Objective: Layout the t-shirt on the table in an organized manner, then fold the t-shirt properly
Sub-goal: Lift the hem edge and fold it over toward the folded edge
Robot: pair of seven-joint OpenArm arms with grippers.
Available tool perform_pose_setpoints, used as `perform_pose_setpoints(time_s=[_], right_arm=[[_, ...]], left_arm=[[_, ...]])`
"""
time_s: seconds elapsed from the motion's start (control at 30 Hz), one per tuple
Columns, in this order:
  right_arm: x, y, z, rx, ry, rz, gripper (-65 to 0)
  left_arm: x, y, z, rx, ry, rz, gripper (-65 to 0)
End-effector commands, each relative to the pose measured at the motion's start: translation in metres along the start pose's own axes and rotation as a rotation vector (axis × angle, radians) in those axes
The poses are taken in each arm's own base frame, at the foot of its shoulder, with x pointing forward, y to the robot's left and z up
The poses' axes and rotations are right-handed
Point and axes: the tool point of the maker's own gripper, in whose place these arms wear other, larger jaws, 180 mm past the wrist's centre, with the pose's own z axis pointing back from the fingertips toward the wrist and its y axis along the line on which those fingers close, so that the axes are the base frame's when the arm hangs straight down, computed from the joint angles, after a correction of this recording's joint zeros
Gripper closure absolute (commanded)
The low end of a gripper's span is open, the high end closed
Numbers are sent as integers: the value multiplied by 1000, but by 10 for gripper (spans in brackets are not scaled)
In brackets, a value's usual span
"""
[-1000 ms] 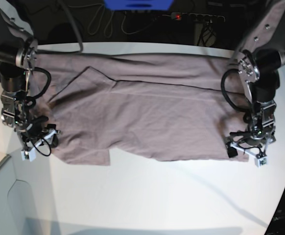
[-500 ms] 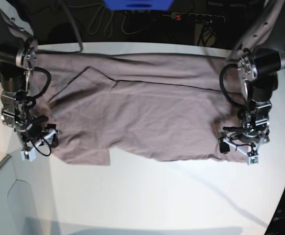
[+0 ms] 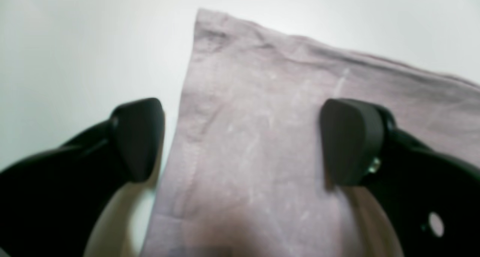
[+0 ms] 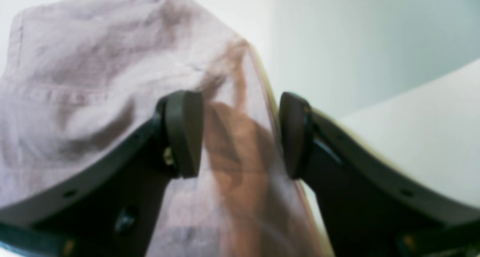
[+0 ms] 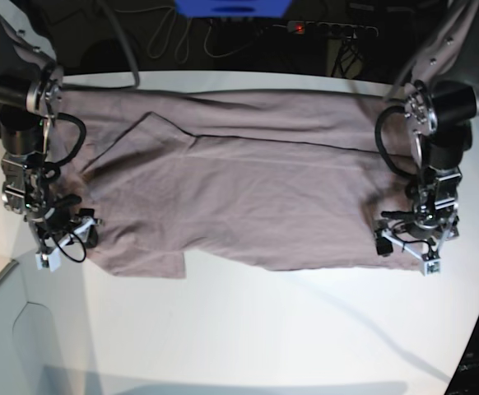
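The mauve-grey t-shirt (image 5: pixel 248 189) lies spread across the far half of the white table (image 5: pixel 248 329), lengthwise left to right, with a folded flap at its left end. My left gripper (image 5: pixel 406 247) is at the shirt's front right corner. In the left wrist view it (image 3: pixel 243 140) is open, one finger on the shirt (image 3: pixel 262 118) and one on the bare table. My right gripper (image 5: pixel 62 239) is at the shirt's front left corner. In the right wrist view it (image 4: pixel 240 135) is part open, with a raised ridge of the shirt (image 4: pixel 93 62) between the jaws.
A power strip (image 5: pixel 330 29) and cables lie beyond the table's curved far edge, next to a blue object (image 5: pixel 231 6). A grey panel (image 5: pixel 9 337) adjoins the table's front left. The near half of the table is bare white.
My left gripper shifted a little inward over the shirt's corner, then back out slightly. My right gripper and the shirt have not visibly moved.
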Motion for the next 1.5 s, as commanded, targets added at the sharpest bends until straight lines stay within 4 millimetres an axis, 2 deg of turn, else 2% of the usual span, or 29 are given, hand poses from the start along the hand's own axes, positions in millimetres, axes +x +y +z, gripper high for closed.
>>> perform_pose_setpoints(time_s=[0.0, 0.07, 0.2, 0.33, 0.43, 0.53, 0.6, 0.7, 0.9, 1.07, 1.3, 1.47], right_arm=[[23, -7, 1, -11, -48, 9, -330], [23, -7, 1, -11, -48, 9, -330], [23, -7, 1, -11, -48, 9, -330], [23, -6, 1, -10, -48, 8, -330], [23, -4, 0, -7, -47, 7, -330], [26, 5, -2, 7, -57, 4, -330], [39, 8, -5, 13, -76, 3, -330], [49, 20, -9, 33, -94, 0, -330], [68, 28, -12, 45, -123, 0, -330], [68, 34, -14, 52, -126, -4, -330], [65, 10, -13, -69, -120, -27, -330], [49, 5, -12, -93, -94, -34, -330]], left_arm=[[23, 4, -1, 12, -48, -2, -567], [23, 4, -1, 12, -50, -2, -464], [24, 4, -1, 12, -51, 1, -303], [25, 4, -1, 12, -53, 2, -169], [25, 3, -1, 11, -53, 2, -108], [25, 3, -1, 10, -53, 1, -92], [25, 3, -1, 10, -52, -1, -92], [25, 2, -1, 9, -52, -2, -92], [23, 1, -1, 3, -49, -6, -92], [23, 1, -1, 1, -48, -9, -91], [23, 1, -1, 1, -48, -11, -91], [22, 0, -1, -1, -48, -12, -91]])
